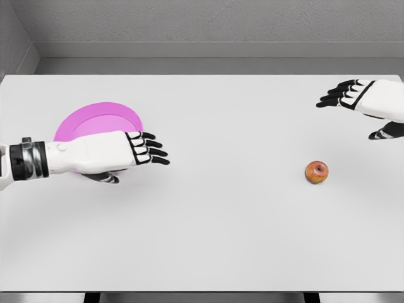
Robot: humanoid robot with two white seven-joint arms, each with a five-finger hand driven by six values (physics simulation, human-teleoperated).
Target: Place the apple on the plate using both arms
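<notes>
The white table point(208, 233) filled almost the whole head view, with a grey wall behind it at 12 o'clock. A small red and yellow apple point(317, 172) lay on the table at about 3 o'clock from the middle of the picture, with its stem side up. Nothing touched it.

The pink plate point(95, 120) lay flat on the table at about 9 o'clock, well apart from the apple. Its front part was hidden behind the left arm.

The left hand point(129, 151) came in from the left edge at 9 o'clock and was over the front part of the plate, the palm turned down. Its black fingers point(151, 151) were stretched forward and a little spread, pointing to 3 o'clock, and the thumb showed below the palm. It held nothing. I could not tell if the hand touched the plate or hung above it.

The right hand point(366, 104) came in from the right edge at about 2 o'clock, at 1 o'clock from the apple and clearly apart from it. Its fingers point(338, 96) were loosely extended toward 9 o'clock, the thumb point(386, 132) lower and separate. It was also empty.
</notes>
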